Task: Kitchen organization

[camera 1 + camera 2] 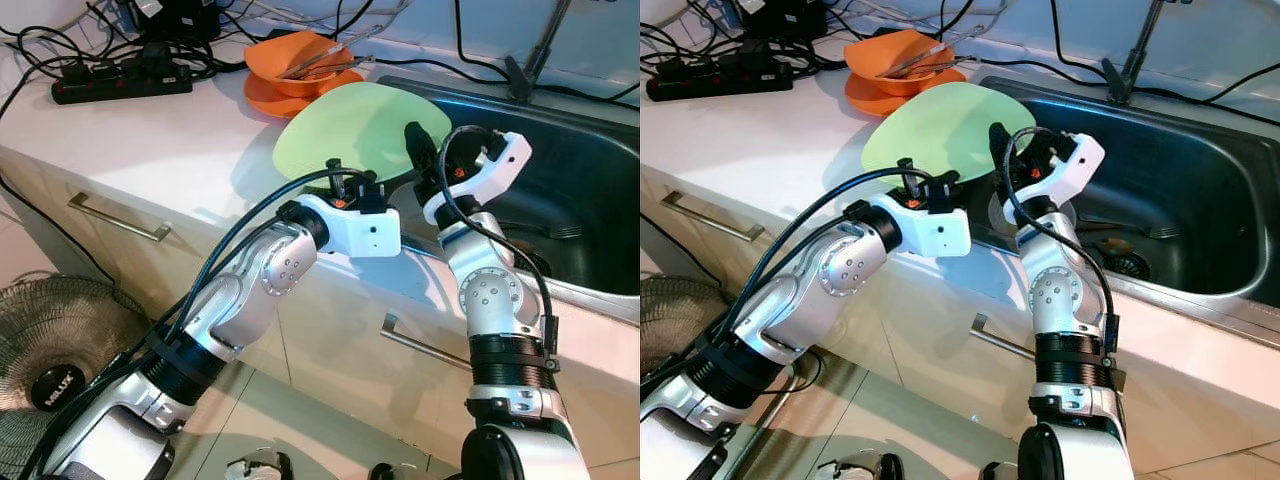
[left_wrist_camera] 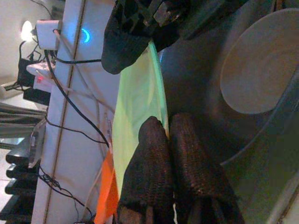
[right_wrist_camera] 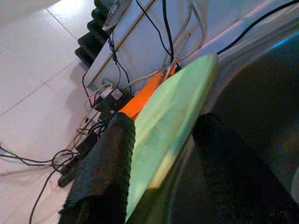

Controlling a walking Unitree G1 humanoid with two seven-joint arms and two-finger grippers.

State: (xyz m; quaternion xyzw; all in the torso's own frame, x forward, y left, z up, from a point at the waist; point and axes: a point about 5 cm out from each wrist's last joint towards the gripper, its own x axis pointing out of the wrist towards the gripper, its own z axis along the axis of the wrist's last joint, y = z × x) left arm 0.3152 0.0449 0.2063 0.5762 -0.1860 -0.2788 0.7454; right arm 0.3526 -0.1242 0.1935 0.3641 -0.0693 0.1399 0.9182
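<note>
Left hand [image 2: 168, 135] has its fingers pinched on the near rim of the green plate [image 1: 350, 125], tilted over the table edge beside the sink [image 1: 590, 170]; right hand [image 3: 163, 154] straddles the rim, fingers apart, likely steadying it. Orange bowls [image 1: 290, 65] sit beyond.

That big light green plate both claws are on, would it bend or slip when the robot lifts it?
The green plate keeps its flat shape while tilted up over the sink edge, so it is probably stiff. Its thin rim and smooth, glossy face suggest it is light but slippery. The left gripper pinches its edge and the right gripper straddles it, which should steady it.
</note>
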